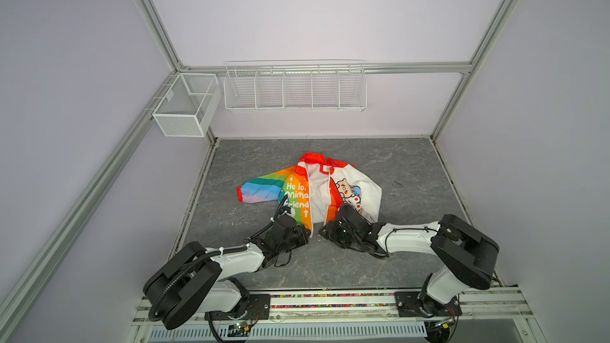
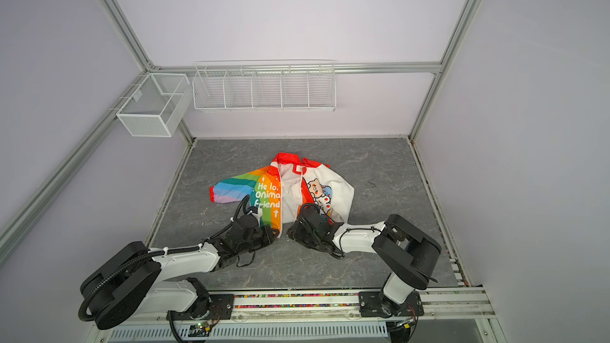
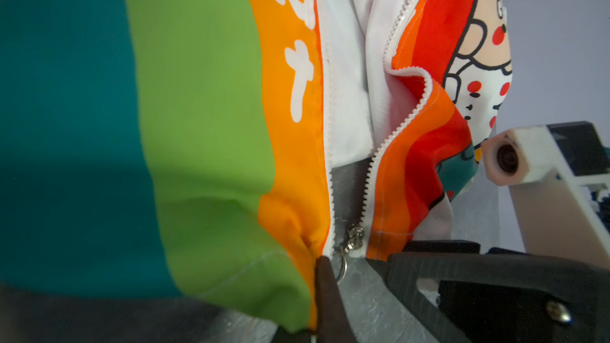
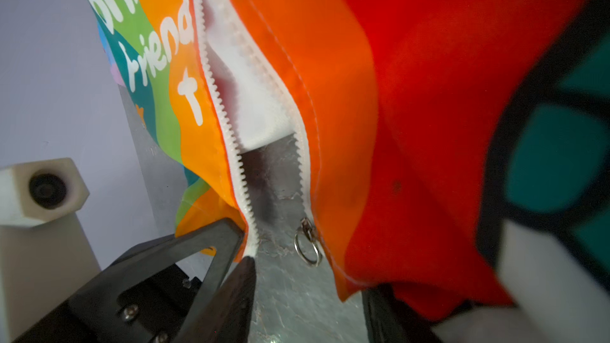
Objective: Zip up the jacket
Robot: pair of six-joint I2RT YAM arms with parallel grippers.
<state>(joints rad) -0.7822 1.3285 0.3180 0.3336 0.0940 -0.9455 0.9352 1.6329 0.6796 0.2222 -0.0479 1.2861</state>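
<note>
lilac walls [image 1: 313, 11], grey marbled tabletop [image 1: 396, 176], wire baskets [image 1: 295, 89]

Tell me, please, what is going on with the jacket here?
The two arms are setting up to zip the jacket, which lies open on the table. The left tool is shut on the bottom corner of the rainbow panel, at its zipper end. The right tool is at the hem of the bear panel, beside the slider; its grip is unclear. The zipper sides are apart, not yet joined.
</note>
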